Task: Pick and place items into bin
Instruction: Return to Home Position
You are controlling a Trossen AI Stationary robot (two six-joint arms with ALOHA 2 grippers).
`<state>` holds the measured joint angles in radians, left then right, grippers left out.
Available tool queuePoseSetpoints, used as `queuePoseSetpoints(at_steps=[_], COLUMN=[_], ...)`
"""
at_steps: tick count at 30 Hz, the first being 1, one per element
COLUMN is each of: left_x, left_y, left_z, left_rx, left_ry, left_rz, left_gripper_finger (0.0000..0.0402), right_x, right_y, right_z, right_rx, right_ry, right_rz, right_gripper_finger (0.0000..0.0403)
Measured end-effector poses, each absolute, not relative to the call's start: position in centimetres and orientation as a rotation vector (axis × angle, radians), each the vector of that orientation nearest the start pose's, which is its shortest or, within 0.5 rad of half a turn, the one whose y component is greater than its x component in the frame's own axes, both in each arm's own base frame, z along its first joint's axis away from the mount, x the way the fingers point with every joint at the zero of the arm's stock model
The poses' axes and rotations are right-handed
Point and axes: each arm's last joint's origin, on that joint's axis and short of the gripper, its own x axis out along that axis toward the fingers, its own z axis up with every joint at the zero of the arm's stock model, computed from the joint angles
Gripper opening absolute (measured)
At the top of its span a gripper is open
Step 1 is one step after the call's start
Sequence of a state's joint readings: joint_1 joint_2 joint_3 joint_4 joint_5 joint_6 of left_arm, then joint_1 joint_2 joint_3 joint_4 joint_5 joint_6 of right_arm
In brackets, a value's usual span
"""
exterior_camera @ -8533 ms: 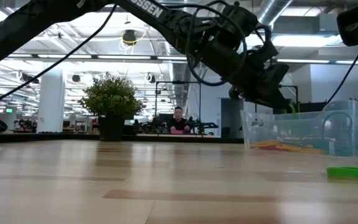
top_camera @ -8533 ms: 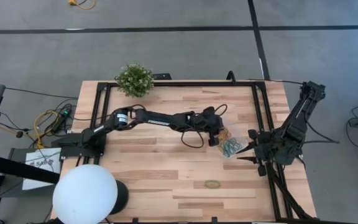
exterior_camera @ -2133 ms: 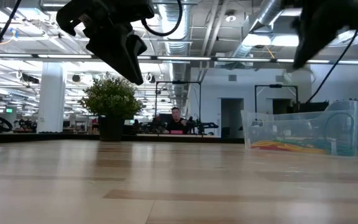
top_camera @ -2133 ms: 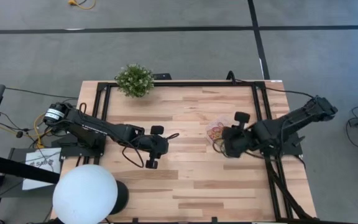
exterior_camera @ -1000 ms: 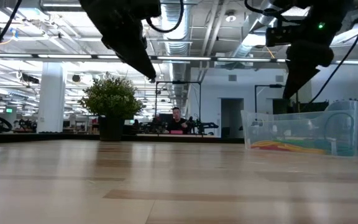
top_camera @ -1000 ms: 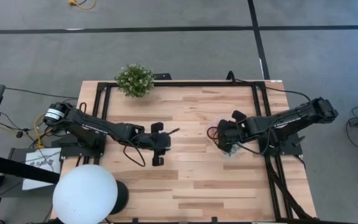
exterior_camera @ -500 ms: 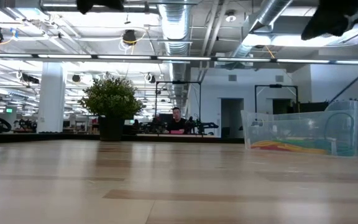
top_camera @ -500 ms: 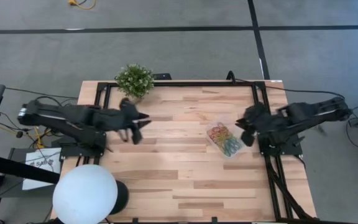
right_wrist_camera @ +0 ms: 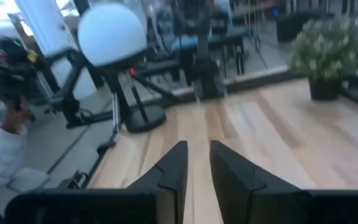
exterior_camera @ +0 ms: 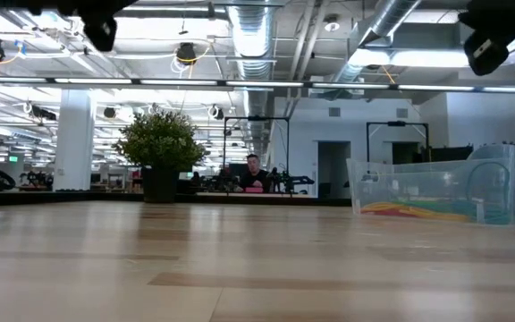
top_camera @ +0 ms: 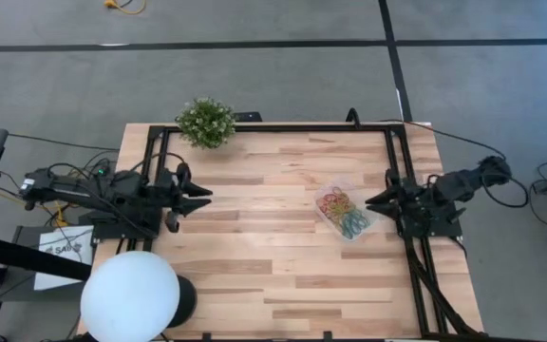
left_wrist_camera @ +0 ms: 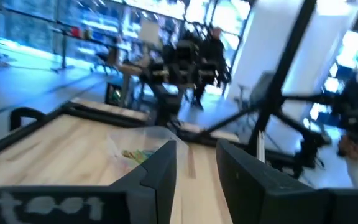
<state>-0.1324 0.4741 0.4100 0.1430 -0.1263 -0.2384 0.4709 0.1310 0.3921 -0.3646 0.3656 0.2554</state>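
Left gripper (top_camera: 198, 195) parked at left table (top_camera: 273, 256) edge, narrowly parted, empty; right gripper (top_camera: 373, 200) likewise beside clear bin (top_camera: 333, 188) | rubber bands (top_camera: 348, 217) gathered inside, hence homing judged underway

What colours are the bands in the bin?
The bands are red, orange, yellow, green and teal; high view shows them best.

One left hand (left_wrist_camera: 196, 149), one right hand (right_wrist_camera: 199, 149), one bin (exterior_camera: 409, 183), one potted plant (top_camera: 206, 123).

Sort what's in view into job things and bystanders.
Job: rubber bands, inside the clear bin; left gripper and right gripper, each at its own side of the table.
Bystanders: potted plant; white sphere; person far behind.
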Motion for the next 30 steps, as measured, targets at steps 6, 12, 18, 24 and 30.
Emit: queuePoseSetpoints(at_steps=[6, 12, 18, 24, 30], left_x=[9.8, 9.2, 9.7, 9.9, 10.1], left_y=[-0.7, -0.6, -0.7, -0.9, -0.8], left_z=[27.5, 26.1, 23.6, 20.9, 20.4], left_rx=[-0.268, -0.22, -0.247, -0.266, -0.308], left_ry=[-0.217, -0.273, -0.312, -0.394, -0.354], left_rz=[-0.051, -0.053, -0.087, -0.177, -0.144], left_gripper_finger=[0.0105, 0.0105, 0.0105, 0.0105, 0.0105], right_x=[5.5, 6.6, 7.0, 7.7, 8.1], right_y=[1.6, 2.1, 2.4, 2.8, 3.0], right_z=[25.2, 24.4, 23.1, 21.6, 20.5], right_rx=[0.177, 0.124, 0.131, 0.14, 0.144], right_ry=[0.004, -0.006, -0.078, -0.1, -0.1], right_rz=[0.108, 0.081, 0.126, 0.127, 0.126], right_gripper_finger=[0.0063, 0.0063, 0.0063, 0.0063, 0.0063])
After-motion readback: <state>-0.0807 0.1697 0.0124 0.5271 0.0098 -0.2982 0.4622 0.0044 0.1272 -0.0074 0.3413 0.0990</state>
